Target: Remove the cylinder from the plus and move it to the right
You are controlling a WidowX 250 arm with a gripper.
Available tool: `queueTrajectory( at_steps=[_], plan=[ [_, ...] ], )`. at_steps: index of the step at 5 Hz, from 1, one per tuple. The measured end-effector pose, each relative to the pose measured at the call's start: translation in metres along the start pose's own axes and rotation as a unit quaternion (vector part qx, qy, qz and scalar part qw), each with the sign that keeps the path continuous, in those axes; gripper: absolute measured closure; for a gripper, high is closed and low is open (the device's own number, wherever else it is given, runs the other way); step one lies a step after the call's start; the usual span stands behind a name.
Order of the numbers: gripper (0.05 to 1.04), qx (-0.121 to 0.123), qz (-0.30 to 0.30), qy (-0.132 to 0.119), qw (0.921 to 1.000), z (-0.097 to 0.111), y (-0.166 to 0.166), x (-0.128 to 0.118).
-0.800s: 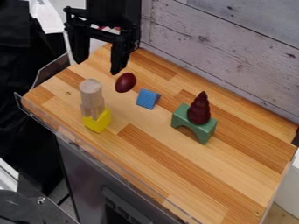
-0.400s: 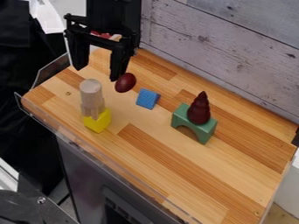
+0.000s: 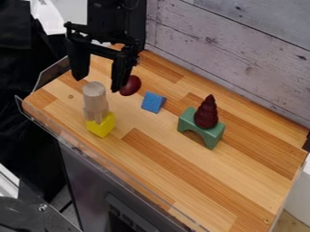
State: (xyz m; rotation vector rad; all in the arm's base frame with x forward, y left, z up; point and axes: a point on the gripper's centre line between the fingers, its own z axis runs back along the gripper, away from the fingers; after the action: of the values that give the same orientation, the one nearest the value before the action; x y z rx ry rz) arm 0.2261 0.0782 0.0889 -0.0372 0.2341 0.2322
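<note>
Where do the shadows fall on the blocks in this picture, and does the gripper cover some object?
In the camera view, shade darkens the opening under the green arch-shaped block; the right side of the blue triangular block is darker than its top; the black two-finger gripper covers the left edge of the dark red egg-shaped object.

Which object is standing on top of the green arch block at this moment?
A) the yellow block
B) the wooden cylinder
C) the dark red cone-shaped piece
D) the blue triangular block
C: the dark red cone-shaped piece stands upright on the green arch block, with its narrow tip pointing up.
</note>
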Motion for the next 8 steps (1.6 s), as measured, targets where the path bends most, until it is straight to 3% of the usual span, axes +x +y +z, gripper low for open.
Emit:
queueTrajectory(
  at_steps=[4,5,6,7,8],
  plan=[
    [0.089,-0.005,0.029,0.019,0.9994,-0.009,0.009,-0.005],
    [0.169,-0.010,0.039,0.024,0.9989,-0.011,0.012,-0.006],
    [0.459,-0.011,0.044,0.030,0.9985,-0.014,0.012,-0.007],
    [0.577,-0.012,0.044,0.032,0.9984,-0.014,0.011,-0.007],
    [0.577,-0.013,0.034,0.038,0.9986,-0.014,0.006,-0.008]
  ],
)
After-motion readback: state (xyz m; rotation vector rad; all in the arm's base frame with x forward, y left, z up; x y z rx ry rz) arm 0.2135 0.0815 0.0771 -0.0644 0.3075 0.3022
